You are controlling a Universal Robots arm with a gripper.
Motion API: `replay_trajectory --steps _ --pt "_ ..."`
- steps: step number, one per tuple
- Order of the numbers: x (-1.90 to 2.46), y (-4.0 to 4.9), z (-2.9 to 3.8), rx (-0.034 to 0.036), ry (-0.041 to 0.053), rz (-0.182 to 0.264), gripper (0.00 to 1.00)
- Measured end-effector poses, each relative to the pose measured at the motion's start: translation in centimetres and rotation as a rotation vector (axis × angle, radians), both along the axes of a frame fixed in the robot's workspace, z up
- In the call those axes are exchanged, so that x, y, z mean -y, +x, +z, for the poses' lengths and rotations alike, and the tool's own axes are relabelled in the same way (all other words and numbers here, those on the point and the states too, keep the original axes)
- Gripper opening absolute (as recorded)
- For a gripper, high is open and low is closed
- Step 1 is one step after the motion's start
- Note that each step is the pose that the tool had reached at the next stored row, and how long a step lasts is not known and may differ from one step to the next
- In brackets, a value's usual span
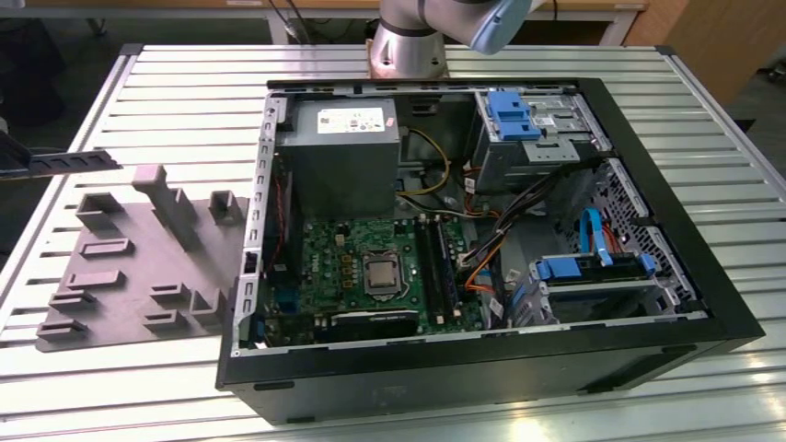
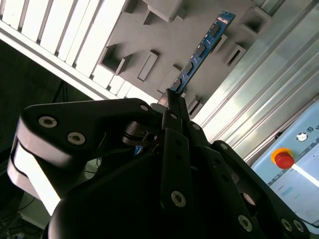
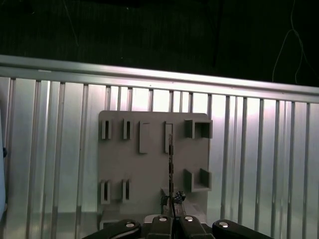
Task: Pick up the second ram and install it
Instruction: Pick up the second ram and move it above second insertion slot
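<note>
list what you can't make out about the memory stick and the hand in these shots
- The memory stick: its gripped end is hidden by the hand in the second wrist view.
- Stick's faces: edge-on in the first wrist view, so chips cannot be seen.
- Hand's body: cut off by the exterior view's left edge.
- The slots on the green board: too small in the exterior view to tell if any is filled.

The arm (image 1: 406, 46) is a silver-grey cylinder with a pale blue cap (image 1: 498, 23). The gripper (image 2: 172, 98) is matte black, built of flat links pinned with round silver screws (image 2: 76, 138).
</note>
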State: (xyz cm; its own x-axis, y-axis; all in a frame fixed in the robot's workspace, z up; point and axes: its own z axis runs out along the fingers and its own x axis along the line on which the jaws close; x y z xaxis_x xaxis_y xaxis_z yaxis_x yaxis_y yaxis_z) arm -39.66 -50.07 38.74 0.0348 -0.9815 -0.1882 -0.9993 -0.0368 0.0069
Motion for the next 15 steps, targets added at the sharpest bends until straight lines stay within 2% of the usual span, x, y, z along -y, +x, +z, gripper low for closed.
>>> replay_trajectory --steps 15 --pt "0.00 0.95 -0.01 0.0000 0.0000 0.000 0.11"
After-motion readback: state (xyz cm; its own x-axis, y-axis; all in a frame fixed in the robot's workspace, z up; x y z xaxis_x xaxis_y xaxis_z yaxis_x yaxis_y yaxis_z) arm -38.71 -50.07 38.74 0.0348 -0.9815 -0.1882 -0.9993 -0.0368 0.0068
